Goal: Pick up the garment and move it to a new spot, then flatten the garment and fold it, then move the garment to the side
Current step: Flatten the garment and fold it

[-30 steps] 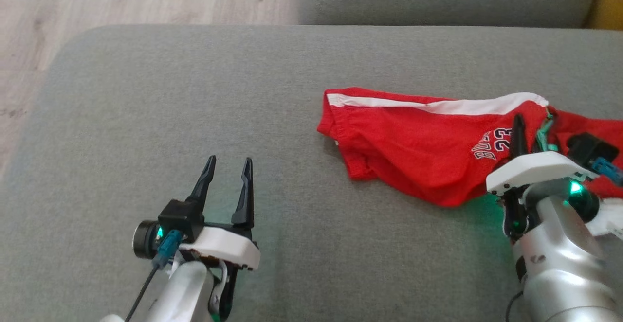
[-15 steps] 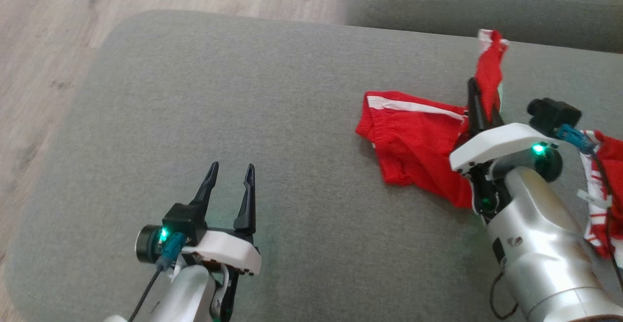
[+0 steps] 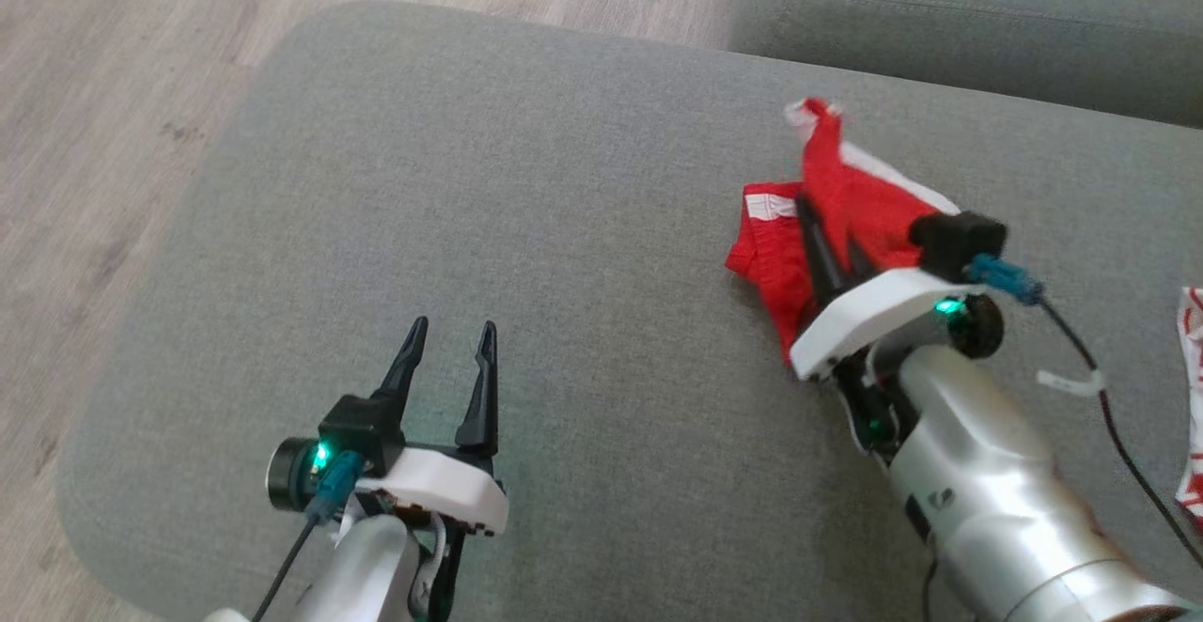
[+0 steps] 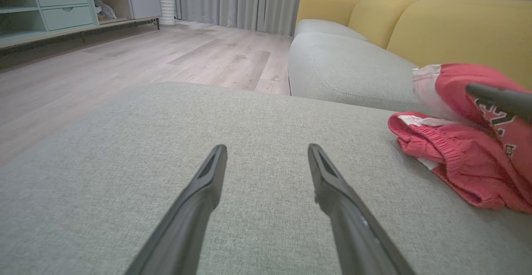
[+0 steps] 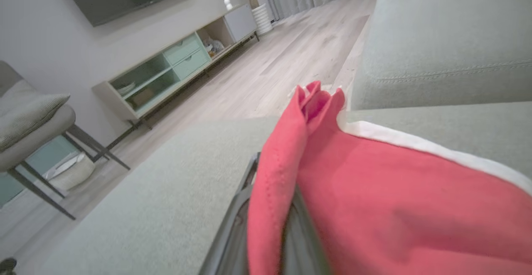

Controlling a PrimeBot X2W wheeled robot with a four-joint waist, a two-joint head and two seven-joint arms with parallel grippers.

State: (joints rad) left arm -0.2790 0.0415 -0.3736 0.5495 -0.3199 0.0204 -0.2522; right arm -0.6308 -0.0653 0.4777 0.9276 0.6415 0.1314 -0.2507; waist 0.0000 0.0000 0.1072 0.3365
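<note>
Grey cushion (image 3: pixel 564 180) bare at frame left. I have right tool (image 3: pixel 827 227) pinched shut on raised fold of red garment (image 3: pixel 846 190), right of centre; rest bunched below. Lower left, left tool (image 3: pixel 453 324) wide open, empty. Free space lies leftward; right arm nearer.

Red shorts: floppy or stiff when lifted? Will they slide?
Likely floppy: the red shorts bunch and drape from the shut right gripper, with one end resting on the grey cushion. Probably light, since the thin fabric folds in the pinch. They may drag on the woven upholstery.

Hd overhead; wrists low; shared garment (image 3: pixel 851 194)
</note>
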